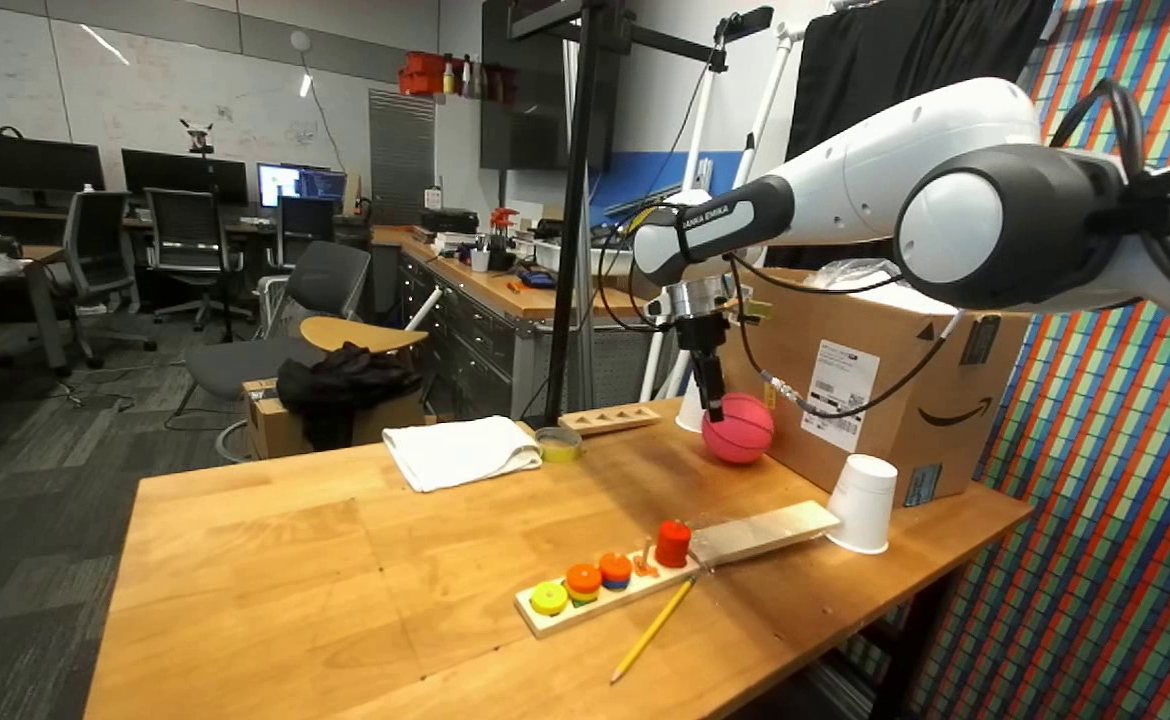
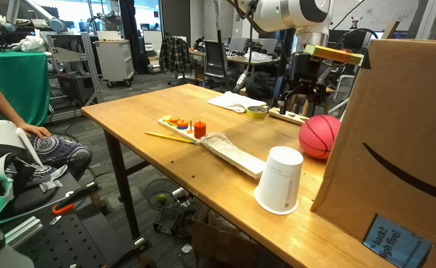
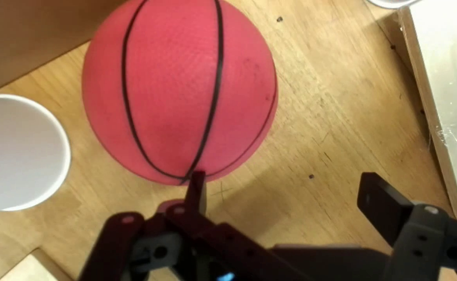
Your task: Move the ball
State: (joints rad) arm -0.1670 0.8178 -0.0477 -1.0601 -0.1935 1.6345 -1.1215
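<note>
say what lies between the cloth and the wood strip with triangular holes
The tape lies between the cloth and the strip, in both exterior views.

The arm (image 1: 910, 150) is white with dark grey joints (image 1: 1055, 225), one capped by a white disc (image 1: 957, 228). Its dark cuff (image 1: 770, 205) bears the letters "EMIKA". Black cables (image 1: 1132, 135) loop about it. The collar (image 1: 697, 297) is silver, the hinged pincer (image 3: 283, 175) black with pale screws (image 3: 431, 210).
</note>
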